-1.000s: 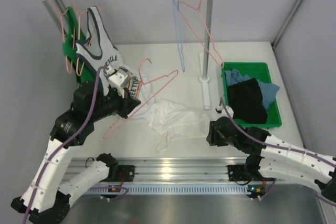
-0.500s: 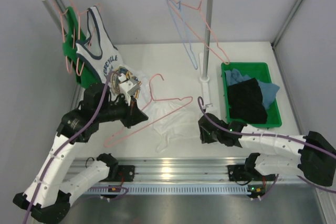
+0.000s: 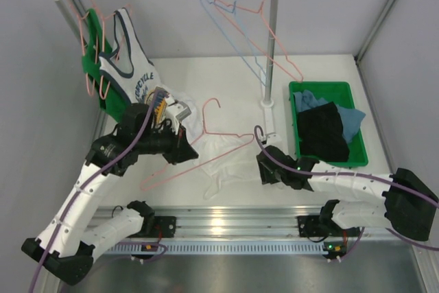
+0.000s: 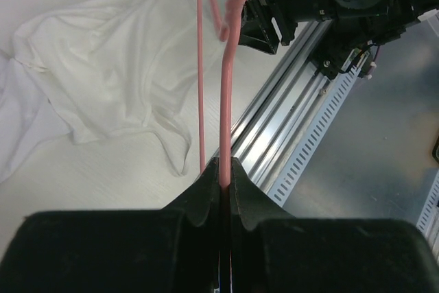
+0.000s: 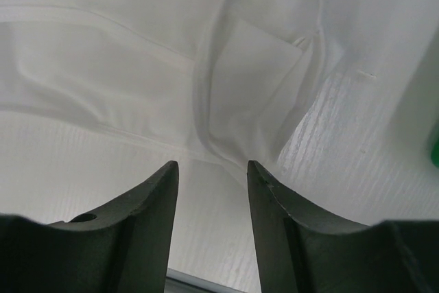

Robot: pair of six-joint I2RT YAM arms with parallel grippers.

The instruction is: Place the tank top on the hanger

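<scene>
White table (image 3: pixel 206 77), as I viewed it: the tank top (image 5: pixel 137 53) lay crumpled just ahead of the right gripper (image 5: pixel 211 169); a green bin (image 3: pixel 322 85) stood to its right.

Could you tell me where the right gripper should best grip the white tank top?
Pinch the strap loop of the tank top, coming from the right, low over the table. Its seamed band curls right ahead of the open right gripper and likely gives more to pinch than the thin spread cloth.

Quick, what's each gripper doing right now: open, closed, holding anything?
Left gripper: closed on the pink hanger.
Right gripper: open, empty, just over the white tank top.
</scene>
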